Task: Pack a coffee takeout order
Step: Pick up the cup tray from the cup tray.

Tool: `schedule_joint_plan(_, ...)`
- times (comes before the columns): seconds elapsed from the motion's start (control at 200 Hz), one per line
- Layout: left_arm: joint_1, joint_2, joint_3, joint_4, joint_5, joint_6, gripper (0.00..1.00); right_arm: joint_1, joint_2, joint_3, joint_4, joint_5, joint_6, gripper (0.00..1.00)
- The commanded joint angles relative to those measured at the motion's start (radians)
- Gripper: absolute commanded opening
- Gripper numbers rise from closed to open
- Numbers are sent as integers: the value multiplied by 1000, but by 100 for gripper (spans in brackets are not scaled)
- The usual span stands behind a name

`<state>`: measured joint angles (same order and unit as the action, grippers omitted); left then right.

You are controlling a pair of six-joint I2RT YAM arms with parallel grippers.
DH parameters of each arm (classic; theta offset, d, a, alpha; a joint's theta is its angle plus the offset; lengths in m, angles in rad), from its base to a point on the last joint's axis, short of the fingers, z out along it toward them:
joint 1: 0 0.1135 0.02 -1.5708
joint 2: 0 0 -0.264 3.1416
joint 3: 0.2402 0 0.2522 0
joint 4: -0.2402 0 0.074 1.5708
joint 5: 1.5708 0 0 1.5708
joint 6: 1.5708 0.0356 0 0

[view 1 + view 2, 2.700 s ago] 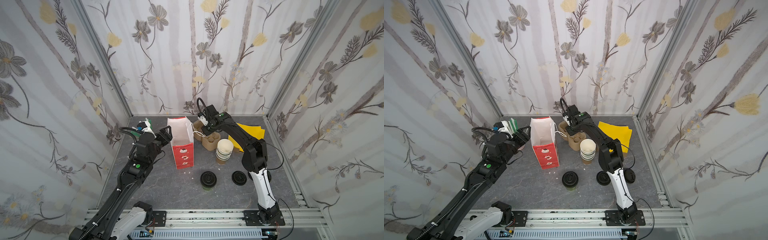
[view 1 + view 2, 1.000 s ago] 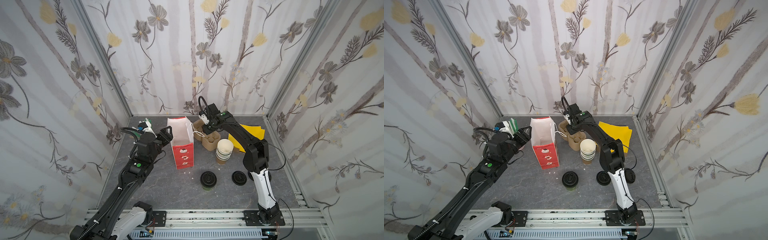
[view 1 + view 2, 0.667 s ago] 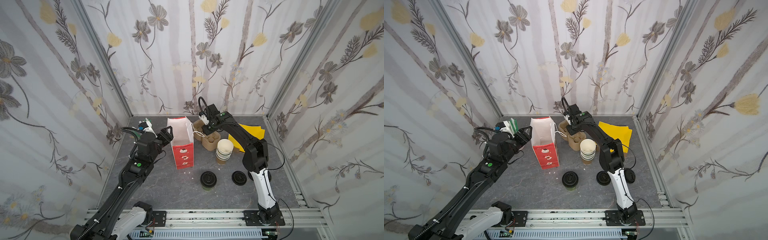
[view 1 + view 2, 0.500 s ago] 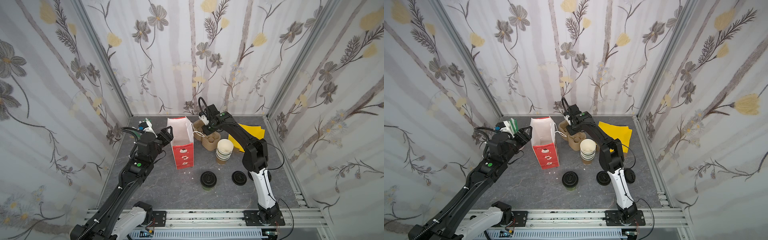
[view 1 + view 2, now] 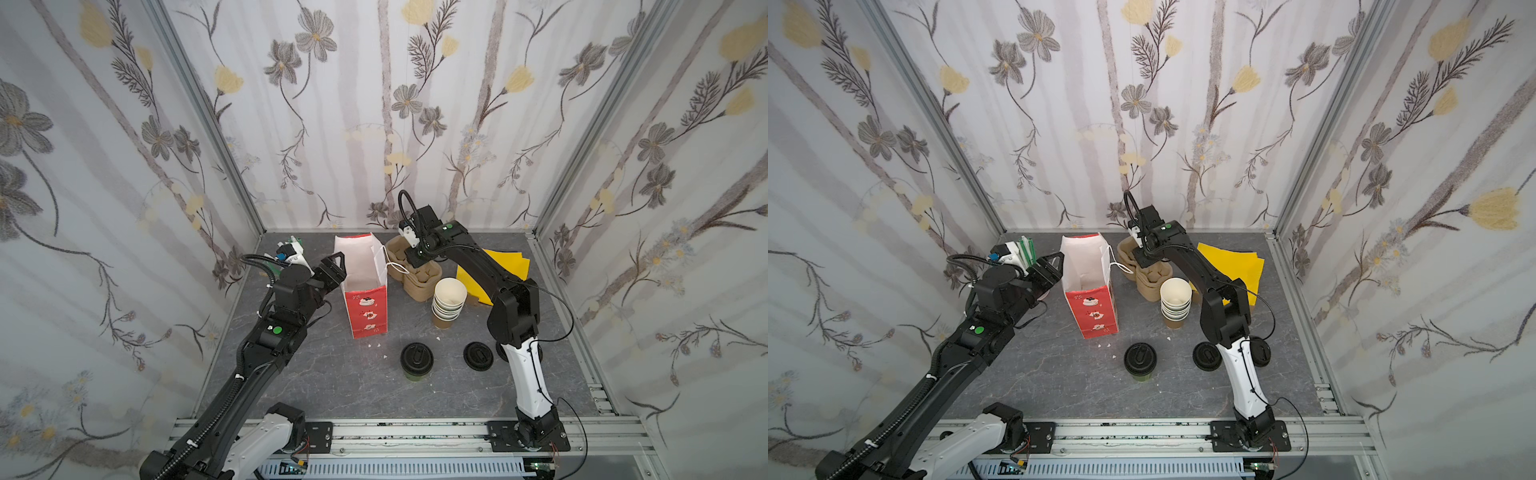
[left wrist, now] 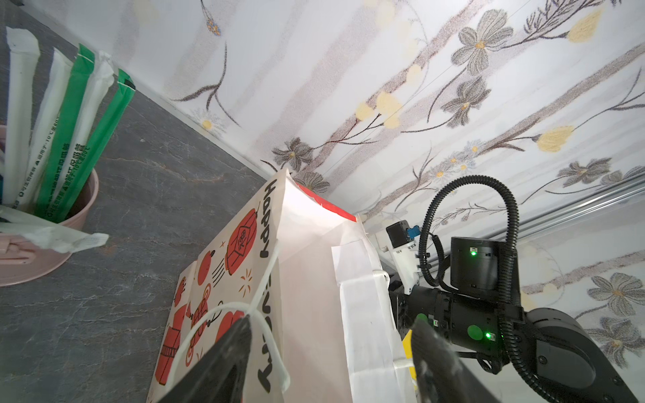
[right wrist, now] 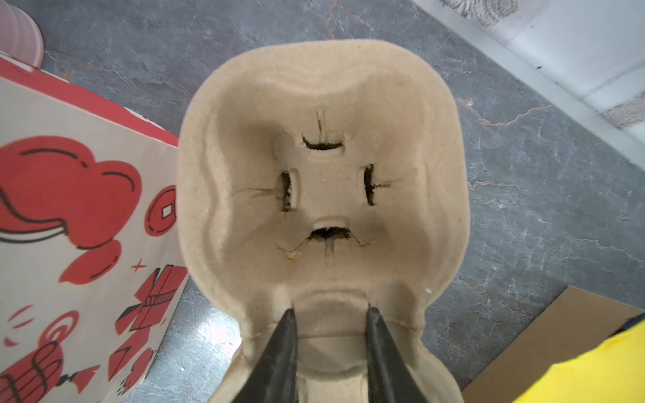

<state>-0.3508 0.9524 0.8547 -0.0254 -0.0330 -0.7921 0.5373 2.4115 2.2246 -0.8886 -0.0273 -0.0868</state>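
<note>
The green cup with the black lid (image 5: 417,359) (image 5: 1140,360) stands near the front, apart from both arms. Yellow napkins (image 5: 509,266) (image 5: 1239,262) lie at the back right. Green and white wrapped straws (image 6: 87,139) (image 5: 1025,249) stand in a pink pot (image 6: 52,240) at the back left. My left gripper (image 5: 334,266) (image 6: 328,349) is open at the left rim of the red and white paper bag (image 5: 365,307) (image 6: 244,244), with the handle cord across one fingertip. My right gripper (image 5: 415,262) (image 7: 328,314) is shut on the ridge of a pulp cup carrier (image 7: 324,174) (image 5: 1152,282).
A stack of lidless cups (image 5: 449,299) (image 5: 1175,299) stands just in front of the carrier. Loose black lids (image 5: 478,355) (image 5: 1206,355) lie by the right arm's base. The bag (image 7: 69,209) stands close beside the carrier. Walls enclose the table on three sides.
The right gripper's jaws have narrowed onto the carrier's ridge. The left arm and the bag have stayed where they were.
</note>
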Motion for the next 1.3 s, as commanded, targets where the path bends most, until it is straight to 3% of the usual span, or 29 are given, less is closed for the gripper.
schedule_joint_plan(0.0, 1, -3, 4, 25, -6, -9, 73, -1, -21, 4, 30, -7, 4, 28)
schedule_joint_plan(0.245, 1, -13, 1, 25, -2, -8, 73, -4, -14, 4, 33, -9, 12, 28)
schedule_joint_plan(0.49, -53, 37, 66, 25, 127, 108, 74, -14, -9, 4, 37, -58, 36, 29)
schedule_joint_plan(0.679, -163, 67, 99, 24, 73, 192, 74, -23, -8, 4, 32, -98, 49, 30)
schedule_joint_plan(1.129, -188, 88, 124, 24, 55, 196, 75, -31, -1, 4, 33, -97, 62, 32)
schedule_joint_plan(1.299, -324, 144, 188, 23, -27, 232, 76, -28, -7, 4, 29, -77, 65, 32)
